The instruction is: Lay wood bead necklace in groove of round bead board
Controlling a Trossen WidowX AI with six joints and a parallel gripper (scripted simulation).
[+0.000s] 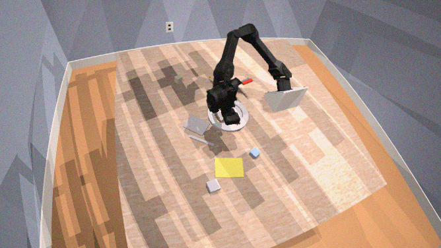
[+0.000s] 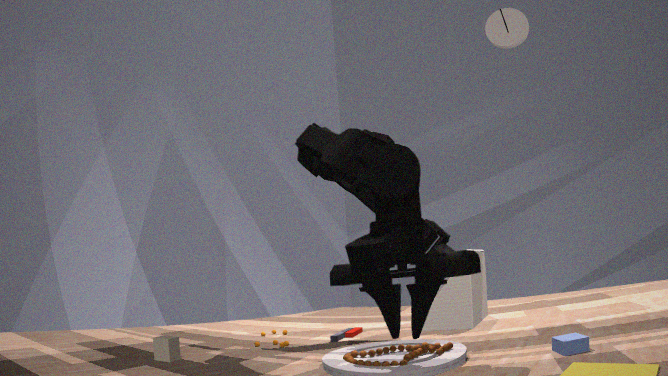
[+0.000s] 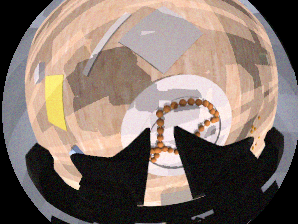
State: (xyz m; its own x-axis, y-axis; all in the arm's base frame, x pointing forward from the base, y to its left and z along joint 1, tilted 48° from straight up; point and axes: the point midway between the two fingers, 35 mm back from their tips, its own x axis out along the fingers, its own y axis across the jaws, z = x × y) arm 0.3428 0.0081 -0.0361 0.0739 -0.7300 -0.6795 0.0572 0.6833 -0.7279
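The round white bead board (image 1: 244, 116) (image 2: 400, 368) (image 3: 139, 121) lies on the wood-patterned table in front of the arm's base. The wood bead necklace (image 1: 216, 117) (image 2: 395, 352) (image 3: 193, 103) lies on the board as a brown loop, part of it curling inward over the middle. My gripper (image 2: 406, 336) (image 3: 161, 131) (image 1: 230, 119) points straight down, its fingertips a little above the board's middle. The fingers stand close together with a narrow gap and nothing between them. In the wrist view a stretch of beads shows through the gap, below the tips.
A grey flat plate (image 1: 197, 124) and a grey rod (image 1: 201, 140) lie left of the board. A yellow sheet (image 1: 229, 167), a blue block (image 1: 254, 152) (image 2: 570, 343) and a grey block (image 1: 213, 185) lie nearer the front. A red-and-blue piece (image 1: 247, 80) (image 2: 350, 333), loose orange beads (image 2: 272, 340), a beige cube (image 2: 166, 348) and the arm's white base block (image 1: 285, 98) stand behind.
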